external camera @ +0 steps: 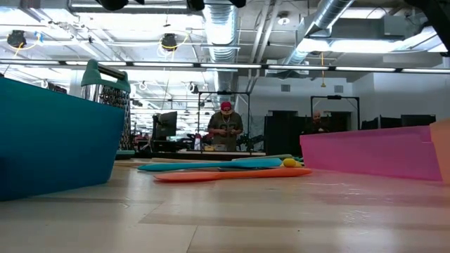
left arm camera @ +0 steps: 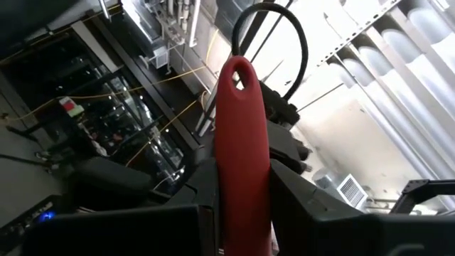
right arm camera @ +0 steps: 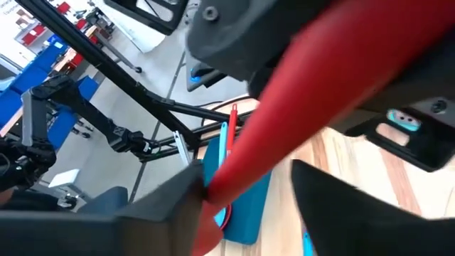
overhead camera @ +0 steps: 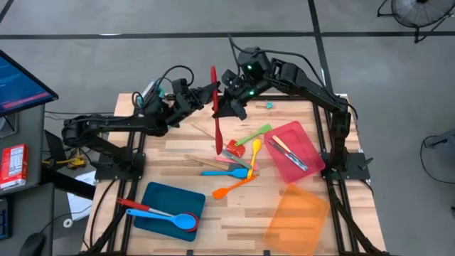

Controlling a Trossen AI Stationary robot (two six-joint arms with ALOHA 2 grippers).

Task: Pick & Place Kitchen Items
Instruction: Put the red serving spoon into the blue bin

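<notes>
A long red utensil is up in the air over the table's far middle, between my two grippers. My left gripper is shut on it; in its wrist view the red handle, with a hole at its free end, stands up past the fingers. My right gripper comes from the other side, and its fingers stand on either side of the red shaft. There is a gap beside one finger. Whether the other finger touches the shaft, I cannot tell. More kitchen items lie loose in the table's middle. My left gripper pinches the red utensil's handle between its two fingers, well back from the holed free end. The fingers lie across the handle and slant upward from the table's left. The utensil is lifted clear of the table.
A blue tray at the near left holds a red and a blue spoon. A red tray with utensils sits at the right, an orange tray nearer. The box grater stands behind the blue tray's wall. People stand in the room beyond.
</notes>
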